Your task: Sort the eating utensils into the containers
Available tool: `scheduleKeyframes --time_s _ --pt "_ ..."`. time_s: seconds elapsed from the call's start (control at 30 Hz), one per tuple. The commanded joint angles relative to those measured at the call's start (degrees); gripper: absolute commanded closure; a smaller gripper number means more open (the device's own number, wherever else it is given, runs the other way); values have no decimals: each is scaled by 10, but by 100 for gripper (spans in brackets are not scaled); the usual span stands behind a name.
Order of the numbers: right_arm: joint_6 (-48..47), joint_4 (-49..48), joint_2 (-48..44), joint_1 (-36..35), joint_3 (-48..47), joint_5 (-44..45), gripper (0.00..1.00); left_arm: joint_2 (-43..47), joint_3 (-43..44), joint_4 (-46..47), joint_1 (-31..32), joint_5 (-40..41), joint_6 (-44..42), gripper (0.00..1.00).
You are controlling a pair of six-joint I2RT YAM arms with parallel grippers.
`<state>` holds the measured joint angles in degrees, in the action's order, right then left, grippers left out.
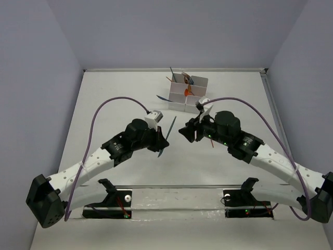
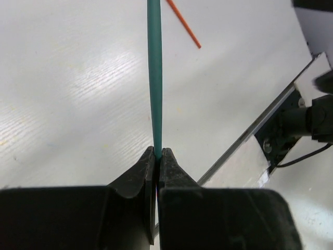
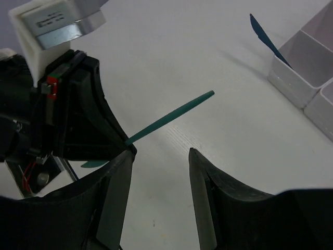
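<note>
My left gripper (image 1: 164,136) (image 2: 157,151) is shut on a thin dark teal utensil (image 1: 173,123) (image 2: 154,78), which sticks out past its fingertips on both sides. Just to the right, my right gripper (image 1: 183,131) (image 3: 160,153) is open with nothing between its jaws. In the right wrist view the teal utensil (image 3: 171,114) lies just beyond its fingertips. The white containers (image 1: 187,89) (image 3: 304,70) stand at the far middle with orange and teal utensils in some compartments. A teal utensil (image 1: 162,97) (image 3: 264,35) sticks out over the left rim of the front-left compartment. One orange utensil (image 1: 211,142) (image 2: 183,23) lies on the table under the right arm.
Purple cables (image 1: 112,101) (image 1: 244,104) arch over both arms. A metal strip (image 1: 177,186) runs along the near edge between the arm bases. Grey-lilac walls close in the white table (image 1: 119,88) on the left, right and back.
</note>
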<state>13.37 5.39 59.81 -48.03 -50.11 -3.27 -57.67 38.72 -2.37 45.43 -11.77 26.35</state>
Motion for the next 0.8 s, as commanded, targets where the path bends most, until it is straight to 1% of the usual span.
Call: scheduleKeyframes --time_s 0.0,0.1,0.17,0.2,0.23,0.27,0.33,0.47,0.6,0.77 --pt "-147 47 -28 -3 -10 -89 47 -1 37 -112 -3 -60 -53 94" --pt "-196 45 -20 -3 -27 -177 46 1 41 -147 -3 -98 -67 94" --pt "-208 52 -3 -3 -45 -193 46 1 45 -158 -3 -117 -73 94" --pt "-216 80 9 -3 -60 -207 46 -1 46 -166 -3 -133 -81 94" --pt "-226 95 21 -3 -75 -245 46 -2 47 -169 -3 -142 -84 94" --pt "-247 110 49 -3 -104 -257 45 -5 48 -171 -3 -155 -92 94" --pt "-276 143 79 -3 -127 -288 43 -12 52 -183 -3 -166 -102 94" --pt "-283 152 112 -8 -131 -334 39 -6 57 -184 -3 -206 -111 94" --pt "-290 157 126 -14 -126 -341 38 -1 65 -183 -8 -243 -108 94" --pt "-284 147 137 -25 -114 -351 38 3 71 -175 -18 -257 -104 94"
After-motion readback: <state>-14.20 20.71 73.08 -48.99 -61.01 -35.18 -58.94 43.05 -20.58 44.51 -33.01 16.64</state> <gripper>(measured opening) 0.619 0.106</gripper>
